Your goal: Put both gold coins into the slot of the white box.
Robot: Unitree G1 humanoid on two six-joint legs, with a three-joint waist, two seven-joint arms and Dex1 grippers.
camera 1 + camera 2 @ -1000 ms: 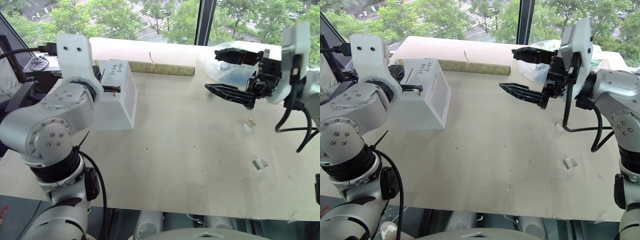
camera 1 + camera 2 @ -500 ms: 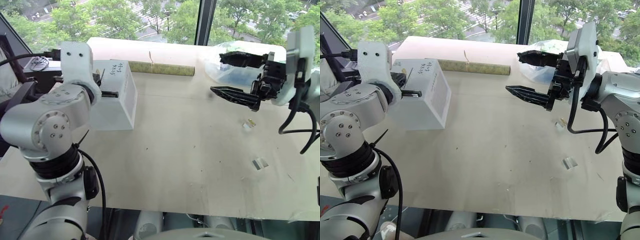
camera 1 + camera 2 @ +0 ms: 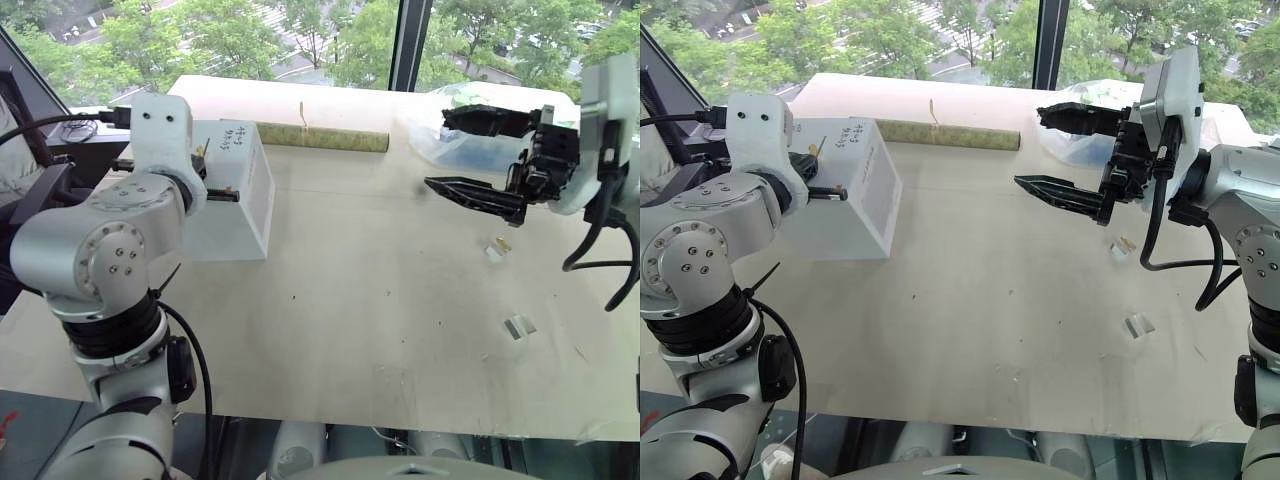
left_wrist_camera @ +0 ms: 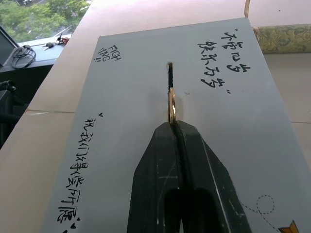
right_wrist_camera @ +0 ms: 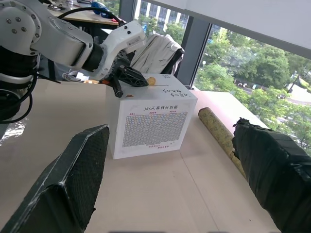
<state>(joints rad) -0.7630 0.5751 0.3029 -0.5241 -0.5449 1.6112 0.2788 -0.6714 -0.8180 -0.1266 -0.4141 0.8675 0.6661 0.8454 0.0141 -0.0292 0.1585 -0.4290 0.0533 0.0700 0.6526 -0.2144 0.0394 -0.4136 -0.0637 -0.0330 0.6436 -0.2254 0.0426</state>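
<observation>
- The white box [image 4: 146, 73] is a smooth, matte cube with black handwriting on top and a printed grid on one side; it stands on the pale wooden table [image 3: 380, 330].
- The left gripper [image 4: 176, 127] pinches a thin, shiny gold coin [image 4: 172, 108] edge-on at the narrow dark slot [image 4: 169, 77].
- The right gripper [image 3: 1065, 150] hangs with its fingers spread wide, holding nothing.
- A second gold coin [image 3: 503, 244] lies near clear plastic scraps [image 3: 518, 326].
- A patterned paper roll [image 3: 325, 138] lies behind the box.

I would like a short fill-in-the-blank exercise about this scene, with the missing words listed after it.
1. The left gripper pinches a gold ____.
2. The coin stands on edge at the box's ____.
3. The right gripper is ____ and holds nothing.
4. The white box stands on the ____.

Missing words: coin; slot; open; table
</observation>
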